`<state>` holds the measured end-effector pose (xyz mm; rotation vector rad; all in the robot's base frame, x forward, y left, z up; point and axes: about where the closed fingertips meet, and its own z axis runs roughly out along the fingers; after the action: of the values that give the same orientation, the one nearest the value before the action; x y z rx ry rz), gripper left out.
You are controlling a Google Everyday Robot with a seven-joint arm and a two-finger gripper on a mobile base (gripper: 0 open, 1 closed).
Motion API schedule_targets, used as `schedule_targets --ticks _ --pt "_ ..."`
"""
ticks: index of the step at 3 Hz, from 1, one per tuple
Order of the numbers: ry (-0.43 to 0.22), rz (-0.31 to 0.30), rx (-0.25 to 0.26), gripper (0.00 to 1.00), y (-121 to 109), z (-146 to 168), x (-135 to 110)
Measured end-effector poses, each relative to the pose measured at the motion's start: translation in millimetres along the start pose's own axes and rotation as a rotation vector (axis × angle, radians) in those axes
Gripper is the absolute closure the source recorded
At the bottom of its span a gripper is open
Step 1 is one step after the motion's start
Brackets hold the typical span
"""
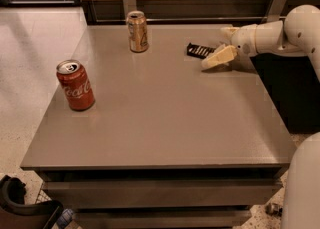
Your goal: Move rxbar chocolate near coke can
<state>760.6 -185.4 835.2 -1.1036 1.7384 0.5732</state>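
The rxbar chocolate, a flat black bar with white lettering, lies on the grey table at the back right. My gripper reaches in from the right at the bar's right end. It is open, with one cream finger just in front of the bar and the other behind it. It holds nothing. The coke can, red with white script, stands upright near the table's left edge, far from the bar.
A gold can stands upright at the back of the table, left of the bar. A wooden wall with metal brackets runs behind the table. A dark object sits on the floor at the lower left.
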Motion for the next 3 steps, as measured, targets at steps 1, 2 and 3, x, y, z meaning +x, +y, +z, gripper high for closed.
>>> schedule_targets --ticks 1,2,3 --pt "-0.001 0.029 -0.026 0.00 5.5 8.8 10.9" --pt "-0.019 0.079 -0.030 0.17 10.0 14.8 23.5" --pt "-0.019 0.082 -0.033 0.47 11.2 17.3 23.8"
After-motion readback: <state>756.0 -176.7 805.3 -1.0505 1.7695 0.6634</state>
